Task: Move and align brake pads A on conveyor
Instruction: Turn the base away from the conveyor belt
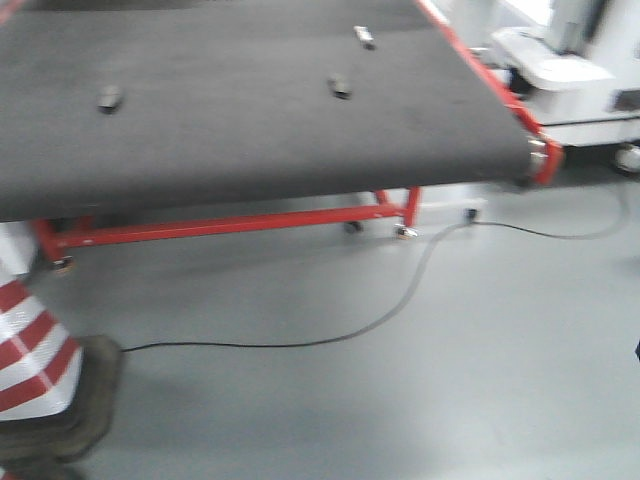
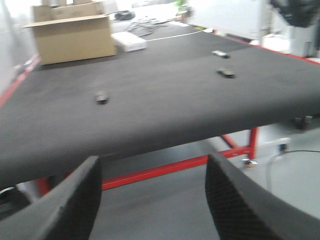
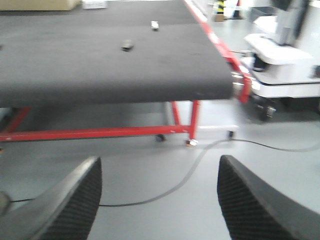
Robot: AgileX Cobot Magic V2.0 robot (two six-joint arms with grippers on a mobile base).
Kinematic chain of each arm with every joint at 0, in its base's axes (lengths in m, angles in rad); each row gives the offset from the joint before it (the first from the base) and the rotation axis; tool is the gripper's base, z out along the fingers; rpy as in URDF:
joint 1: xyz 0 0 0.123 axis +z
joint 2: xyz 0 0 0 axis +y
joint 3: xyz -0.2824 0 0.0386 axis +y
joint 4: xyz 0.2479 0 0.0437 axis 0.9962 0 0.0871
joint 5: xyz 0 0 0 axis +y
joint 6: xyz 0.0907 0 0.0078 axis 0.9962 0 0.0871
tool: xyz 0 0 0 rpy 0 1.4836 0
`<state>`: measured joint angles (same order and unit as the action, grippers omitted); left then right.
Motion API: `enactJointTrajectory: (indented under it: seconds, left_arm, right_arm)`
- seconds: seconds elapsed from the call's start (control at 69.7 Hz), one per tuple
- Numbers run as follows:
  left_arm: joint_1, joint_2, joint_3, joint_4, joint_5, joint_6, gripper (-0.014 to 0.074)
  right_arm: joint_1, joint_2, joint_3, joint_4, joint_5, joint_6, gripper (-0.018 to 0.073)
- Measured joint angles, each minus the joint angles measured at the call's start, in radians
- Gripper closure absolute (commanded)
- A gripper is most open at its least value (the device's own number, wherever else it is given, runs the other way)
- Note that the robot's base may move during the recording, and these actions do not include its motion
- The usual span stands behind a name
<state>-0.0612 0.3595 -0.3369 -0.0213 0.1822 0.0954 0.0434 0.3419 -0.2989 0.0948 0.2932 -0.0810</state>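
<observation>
Conveyor (image 1: 250,120) fills upper part of front view, far end & left edge cut off. Grey floor (image 1: 450,380) below, black cable (image 1: 300,345) trailing across it. L gripper (image 2: 152,167) & R gripper (image 3: 159,167) both spread wide, nothing btwn fingers, hanging short of the belt's near edge. 3 brake pads A on belt, well apart: left pad (image 1: 110,97), right pad (image 1: 340,87), far pad (image 1: 364,37) near right red strip (image 1: 470,62). All blurred, too small for detail

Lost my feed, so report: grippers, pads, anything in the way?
Left gripper, right gripper open, empty, short of belt. Left pad, right pad apart on it; farther item too blurred. Cable, cone on floor ahead.
</observation>
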Motion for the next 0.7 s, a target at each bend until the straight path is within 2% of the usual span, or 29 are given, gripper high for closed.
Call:
enactJointTrajectory:
  seconds: [0.703]
  left_arm:
    - [0.000, 0.000, 0.000, 0.000, 0.000, 0.000, 0.0148]
  right_arm:
    - [0.000, 0.000, 0.001, 0.000, 0.001, 0.000, 0.0090]
